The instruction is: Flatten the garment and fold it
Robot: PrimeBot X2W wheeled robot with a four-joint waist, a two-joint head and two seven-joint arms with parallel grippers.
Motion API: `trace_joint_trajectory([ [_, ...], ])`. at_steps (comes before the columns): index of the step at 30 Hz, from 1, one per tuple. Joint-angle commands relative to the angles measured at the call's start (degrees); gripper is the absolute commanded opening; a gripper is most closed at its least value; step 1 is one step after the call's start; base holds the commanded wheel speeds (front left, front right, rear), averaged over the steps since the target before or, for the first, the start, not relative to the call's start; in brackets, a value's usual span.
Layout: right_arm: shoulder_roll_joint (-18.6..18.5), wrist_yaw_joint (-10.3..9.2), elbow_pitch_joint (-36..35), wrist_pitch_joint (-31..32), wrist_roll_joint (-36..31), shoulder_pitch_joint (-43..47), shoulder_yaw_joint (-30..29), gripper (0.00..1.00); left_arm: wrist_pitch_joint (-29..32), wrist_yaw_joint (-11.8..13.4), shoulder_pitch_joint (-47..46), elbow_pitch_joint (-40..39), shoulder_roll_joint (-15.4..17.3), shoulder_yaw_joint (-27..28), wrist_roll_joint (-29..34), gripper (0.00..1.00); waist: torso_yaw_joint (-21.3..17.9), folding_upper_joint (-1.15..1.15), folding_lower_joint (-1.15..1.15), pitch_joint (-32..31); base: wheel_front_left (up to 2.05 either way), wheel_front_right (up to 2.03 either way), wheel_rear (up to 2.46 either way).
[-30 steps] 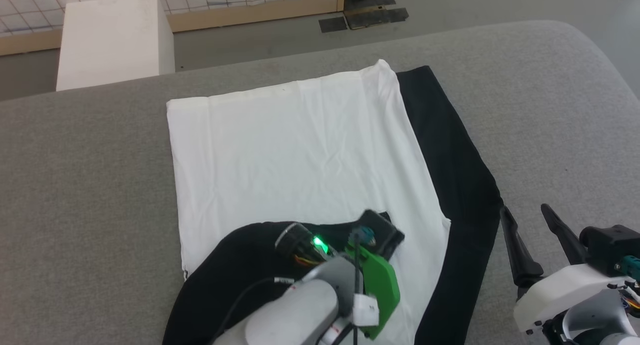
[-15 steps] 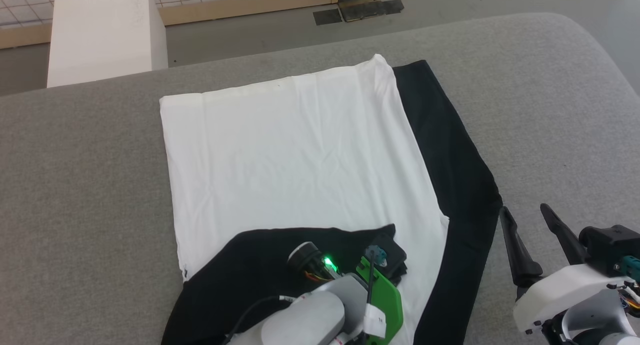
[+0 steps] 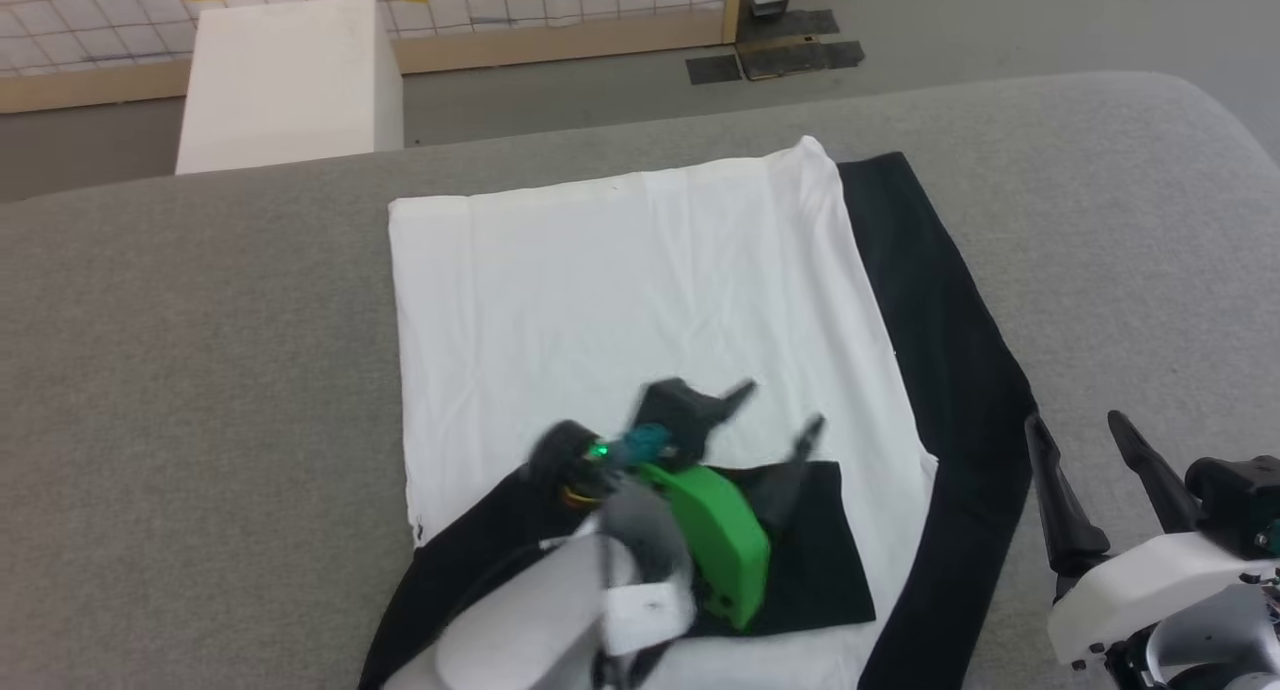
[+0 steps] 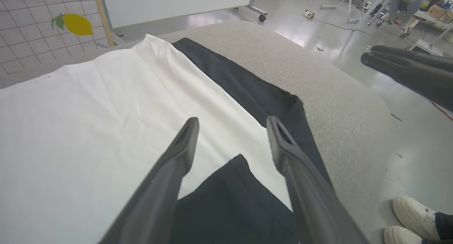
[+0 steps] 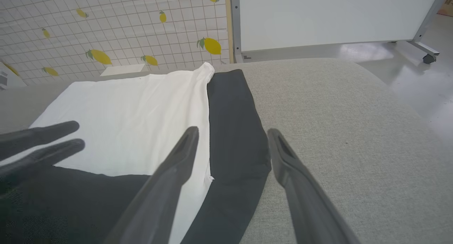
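The garment lies flat on the grey table, white body up, print hidden. Its right black sleeve runs along the body's right edge, bending outward partway. The left black sleeve is folded across the lower body, its cuff end lying flat. My left gripper hovers open just above that cuff, nothing between its fingers. My right gripper stands open over bare table, just right of the right sleeve, apart from it. The left gripper's fingers show at the right wrist view's left edge.
A white box stands on the floor beyond the table's far edge. The grey padded table extends wide on both sides of the shirt and rounds off at the right. A person's white shoes are on the floor past that right edge.
My left gripper has let go of the left sleeve's cuff, opened and lifted up and forward; the cuff now lies flat on the body. The head camera has shifted. The right arm is still.
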Motion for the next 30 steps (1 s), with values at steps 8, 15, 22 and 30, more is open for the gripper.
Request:
trace_joint_trajectory([
  [8, -1.1, -0.09, 0.7, -0.4, -0.8, -4.4, -0.3, 1.00, -12.4, 6.6, 6.6, -9.0, 9.5, 13.7, 0.4, 1.00, 3.5, 0.48, 0.00, -0.7, 0.00, 0.00, 0.00],
  [15, -3.2, -0.09, 9.2, -0.6, 0.4, -14.4, -1.2, 1.00, -12.9, 7.5, 14.9, -14.1, 12.6, 29.4, 7.4, 1.00, 4.8, 0.48, 0.00, 1.4, 0.00, 0.00, 0.00],
  [22, -7.2, -0.09, 26.5, 1.1, 3.3, -30.9, -2.6, 1.00, -12.9, 4.9, 20.7, -17.4, 9.2, 42.6, 15.5, 1.00, 7.2, 0.48, 0.00, 7.0, 0.00, 0.00, 0.00],
  [30, -11.4, -0.09, 42.6, 3.7, 2.0, -47.4, -6.8, 1.00, -13.0, 0.3, 19.6, -19.5, 4.3, 48.7, 20.4, 1.00, 11.4, 0.48, 0.00, 15.5, 0.00, 0.00, 0.00],
])
